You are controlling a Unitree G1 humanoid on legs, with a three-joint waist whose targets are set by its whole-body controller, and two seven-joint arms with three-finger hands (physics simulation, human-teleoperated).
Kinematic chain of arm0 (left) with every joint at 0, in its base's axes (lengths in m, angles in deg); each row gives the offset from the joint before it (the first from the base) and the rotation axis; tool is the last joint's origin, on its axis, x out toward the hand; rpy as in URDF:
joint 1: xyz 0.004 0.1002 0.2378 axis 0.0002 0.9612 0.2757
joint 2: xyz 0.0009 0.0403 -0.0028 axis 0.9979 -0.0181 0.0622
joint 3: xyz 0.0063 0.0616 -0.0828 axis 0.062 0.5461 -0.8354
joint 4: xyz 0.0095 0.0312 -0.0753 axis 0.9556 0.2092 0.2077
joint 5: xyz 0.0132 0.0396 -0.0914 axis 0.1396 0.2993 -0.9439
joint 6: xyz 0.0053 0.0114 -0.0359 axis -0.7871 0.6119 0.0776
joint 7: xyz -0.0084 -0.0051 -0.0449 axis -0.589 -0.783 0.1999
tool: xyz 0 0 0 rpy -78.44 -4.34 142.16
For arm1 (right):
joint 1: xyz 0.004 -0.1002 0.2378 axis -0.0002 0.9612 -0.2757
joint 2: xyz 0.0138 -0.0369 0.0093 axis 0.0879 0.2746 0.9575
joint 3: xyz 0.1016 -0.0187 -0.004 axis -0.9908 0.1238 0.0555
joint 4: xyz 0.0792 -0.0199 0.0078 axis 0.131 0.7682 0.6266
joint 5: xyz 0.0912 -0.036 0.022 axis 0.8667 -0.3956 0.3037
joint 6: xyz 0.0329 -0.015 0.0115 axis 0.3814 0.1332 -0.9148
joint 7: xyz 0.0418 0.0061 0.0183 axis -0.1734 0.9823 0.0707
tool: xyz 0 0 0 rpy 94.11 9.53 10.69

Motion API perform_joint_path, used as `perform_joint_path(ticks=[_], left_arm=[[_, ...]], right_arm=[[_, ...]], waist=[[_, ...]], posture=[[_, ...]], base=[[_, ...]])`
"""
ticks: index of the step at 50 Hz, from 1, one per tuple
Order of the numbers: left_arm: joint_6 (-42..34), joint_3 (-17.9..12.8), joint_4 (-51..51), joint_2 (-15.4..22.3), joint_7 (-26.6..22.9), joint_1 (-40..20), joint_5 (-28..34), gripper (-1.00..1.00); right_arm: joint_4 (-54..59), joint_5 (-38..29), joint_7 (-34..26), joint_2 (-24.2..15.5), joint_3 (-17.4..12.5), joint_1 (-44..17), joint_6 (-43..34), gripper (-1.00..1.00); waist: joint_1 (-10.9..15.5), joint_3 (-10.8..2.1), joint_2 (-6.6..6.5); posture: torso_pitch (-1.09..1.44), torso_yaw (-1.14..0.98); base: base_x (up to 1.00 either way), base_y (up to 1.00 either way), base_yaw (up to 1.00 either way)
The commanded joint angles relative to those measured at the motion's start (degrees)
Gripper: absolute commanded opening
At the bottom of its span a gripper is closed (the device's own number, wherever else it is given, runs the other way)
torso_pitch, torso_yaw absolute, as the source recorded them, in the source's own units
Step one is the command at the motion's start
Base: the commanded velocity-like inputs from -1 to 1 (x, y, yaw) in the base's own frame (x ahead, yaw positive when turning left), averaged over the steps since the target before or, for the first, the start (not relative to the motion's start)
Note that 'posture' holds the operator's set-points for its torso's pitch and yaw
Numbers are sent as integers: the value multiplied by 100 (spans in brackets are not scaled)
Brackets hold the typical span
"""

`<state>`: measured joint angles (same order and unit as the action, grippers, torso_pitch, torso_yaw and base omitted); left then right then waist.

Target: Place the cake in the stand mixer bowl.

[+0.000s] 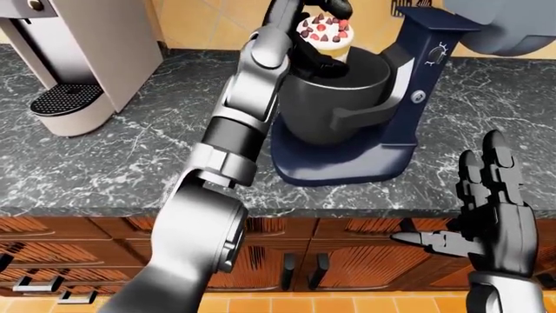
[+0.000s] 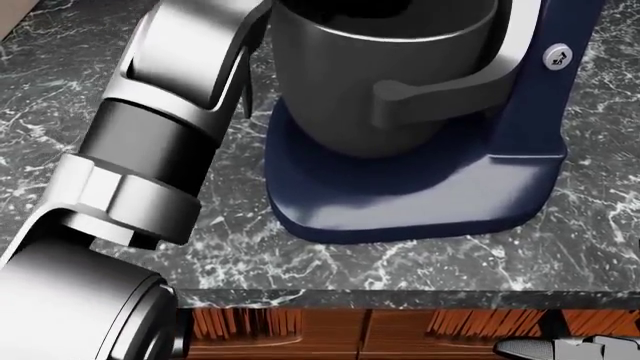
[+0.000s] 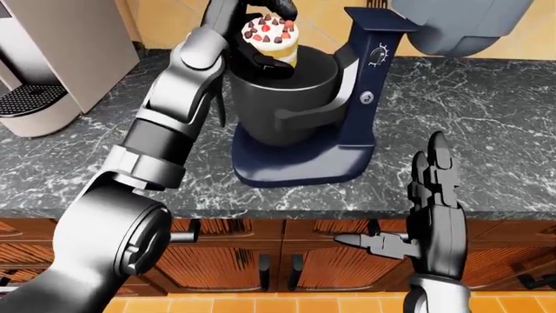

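Observation:
A small white cake (image 1: 326,34) topped with red and dark pieces is held in my left hand (image 1: 320,32), whose black fingers close round it just above the rim of the grey mixer bowl (image 1: 334,98). The bowl sits in a dark blue stand mixer (image 1: 409,98) with its grey head (image 1: 504,26) tilted up. The cake also shows in the right-eye view (image 3: 271,34). My right hand (image 1: 487,208) is open and empty, fingers up, low at the right, off the counter edge. The head view shows the bowl (image 2: 390,82) and my left forearm (image 2: 150,150).
A grey coffee machine (image 1: 73,59) stands at the left on the dark marble counter (image 1: 130,150). Wooden drawers and cabinet doors (image 1: 347,261) with dark handles run below the counter edge.

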<state>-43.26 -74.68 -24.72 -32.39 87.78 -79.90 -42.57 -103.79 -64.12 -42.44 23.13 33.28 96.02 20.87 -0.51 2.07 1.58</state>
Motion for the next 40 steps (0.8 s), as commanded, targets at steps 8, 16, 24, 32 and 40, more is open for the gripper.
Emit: perform_joint_path(ticks=[8,16,24,32,40], left_arm=[[288,-34,-197,-7,173,-256,-13,-100],[356,-8,-119,-47,171,-185,3,-100],[371,-17,-17,-48,155,-202,18,100],[346,-33,-18,-26,148,-233,-30,100],[305,-38,-131,21,117,-151,-33,100]], right_arm=[[-230,21,4,-45,-24,-57,166,100],[-234,18,3,-48,-23,-67,164,100],[-209,30,-14,-58,-22,-68,196,100],[-212,33,-19,-56,-18,-75,200,100],[-171,24,-12,-58,-3,-81,233,100]], waist=[[-2,-145,35],[-2,-149,35],[1,-153,38],[-1,-152,37],[0,-156,35]], posture=[[0,0],[0,0],[0,0],[0,0],[0,0]], base=[[0,0,0],[0,0,0],[0,0,0],[0,0,0],[0,0,0]])
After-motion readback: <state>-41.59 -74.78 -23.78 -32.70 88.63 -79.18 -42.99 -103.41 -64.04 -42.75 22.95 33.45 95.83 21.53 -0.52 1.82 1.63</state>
